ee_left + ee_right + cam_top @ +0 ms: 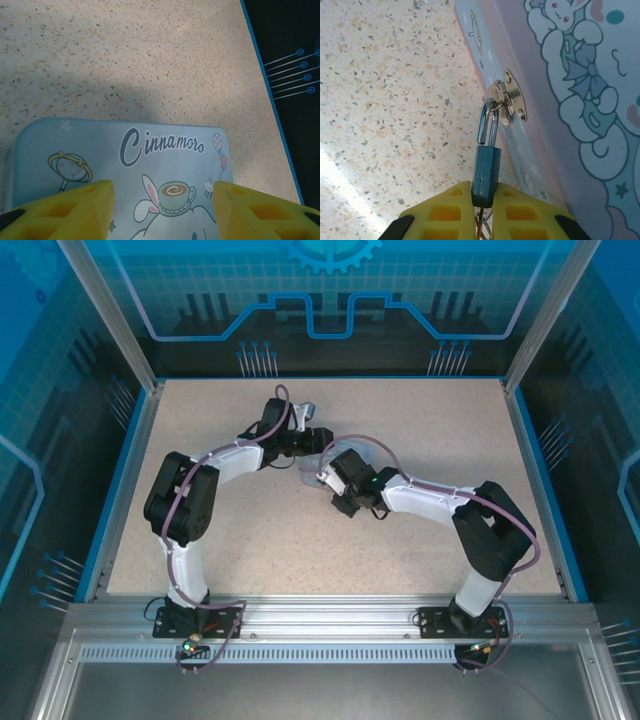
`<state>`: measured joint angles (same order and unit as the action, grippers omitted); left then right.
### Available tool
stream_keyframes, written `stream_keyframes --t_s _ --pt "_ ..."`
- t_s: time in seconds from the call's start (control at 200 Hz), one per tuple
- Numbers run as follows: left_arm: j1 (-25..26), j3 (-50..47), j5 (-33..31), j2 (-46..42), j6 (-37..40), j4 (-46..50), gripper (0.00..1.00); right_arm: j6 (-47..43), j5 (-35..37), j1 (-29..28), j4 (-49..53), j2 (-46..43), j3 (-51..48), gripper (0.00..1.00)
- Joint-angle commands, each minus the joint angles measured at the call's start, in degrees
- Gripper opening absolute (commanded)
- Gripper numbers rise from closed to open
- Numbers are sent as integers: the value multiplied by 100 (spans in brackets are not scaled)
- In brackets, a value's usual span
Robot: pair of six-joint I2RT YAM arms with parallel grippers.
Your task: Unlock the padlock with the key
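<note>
On the left, the left claw (162, 192) reaches over a pale blue metal tin (45, 140) with a white cartoon bunny and a cup on its lid. Its two yellow fingers (75, 210) are spread wide apart above the lid. It looks like it is there to stop the tin from sliding, but it is hard to tell if the fingers touch the lid. The tin lies on the speckled sandy surface (125, 50), about in the middle, between the two arms (312, 462).

The tin is closed, so what is inside it is hidden. A small brass plate (510, 100) on its side holds the lid shut.

A small padlock (486, 172) with a dark blue-green body and a shiny silver loop hangs from that plate. The loop goes through the plate and looks closed, so the lock does not seem open yet.

On the right, the right claw (484, 192) has its yellow fingers pressed almost together, pinching the bottom end of the padlock. That is the end where a key goes in. Some thin bits of metal (481, 224) show in the slit just under the padlock. They may be the key, but they are too small to tell.
</note>
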<state>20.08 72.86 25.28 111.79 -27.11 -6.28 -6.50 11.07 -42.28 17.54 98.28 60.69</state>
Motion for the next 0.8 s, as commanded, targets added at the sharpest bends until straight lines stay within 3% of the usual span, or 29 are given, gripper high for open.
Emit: stream_keyframes --t_s 0.0,0.42,0.795 --pt "-162 -306 -313 56 -106 550 56 552 -518 -3 -76 103 -293 10" --pt "-184 -901 -373 -224 -684 87 55 1743 -2161 1096 -2192 -283 -1757 10" --pt "26 -1481 -622 -521 -1038 -207 54 2318 -4218 2219 -3602 156 -2100 9"
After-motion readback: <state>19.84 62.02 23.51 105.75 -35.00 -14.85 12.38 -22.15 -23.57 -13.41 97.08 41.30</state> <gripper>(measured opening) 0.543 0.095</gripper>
